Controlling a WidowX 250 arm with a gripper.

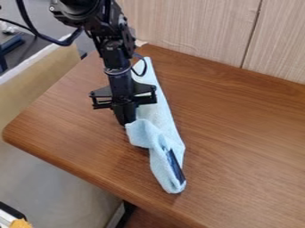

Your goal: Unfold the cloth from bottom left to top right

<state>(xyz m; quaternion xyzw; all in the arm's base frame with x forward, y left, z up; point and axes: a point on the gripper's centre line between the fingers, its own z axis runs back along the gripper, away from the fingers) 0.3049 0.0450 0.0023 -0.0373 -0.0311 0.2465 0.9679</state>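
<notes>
Cloth (159, 113): long axis runs top to bottom (lower end slightly right).

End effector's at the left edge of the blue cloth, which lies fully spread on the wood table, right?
Not spread: the camera view shows the blue cloth folded into a narrow strip on the table. End effector at its left edge: correct.

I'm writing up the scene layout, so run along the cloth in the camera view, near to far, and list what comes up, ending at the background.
Near tip of the light blue cloth → dark strip → black gripper → cloth's far end → wood-panelled wall.
</notes>
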